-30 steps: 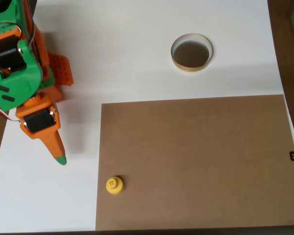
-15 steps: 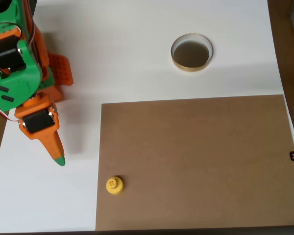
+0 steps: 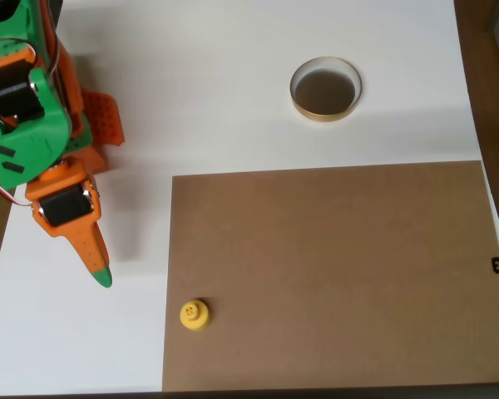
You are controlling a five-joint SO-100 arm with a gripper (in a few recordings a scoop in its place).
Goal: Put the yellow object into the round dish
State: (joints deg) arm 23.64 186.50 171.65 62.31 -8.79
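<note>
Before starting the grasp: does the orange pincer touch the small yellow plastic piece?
Apart. Overhead view shows bare white table between the pincer and yellow piece.

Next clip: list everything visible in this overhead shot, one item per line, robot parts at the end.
yellow object: one, yellow, on the brown board near its lower left corner.
round dish: one, tan rim with dark inside, on the white table, upper right, above the board.
brown board: one, brown, flat, covering the lower right of the table.
white table: one, white, under everything.
arm: one, green and orange, at the left edge.
hand: one, orange with a green tip, pointing down, up and left of the yellow object, apart from it.
</note>
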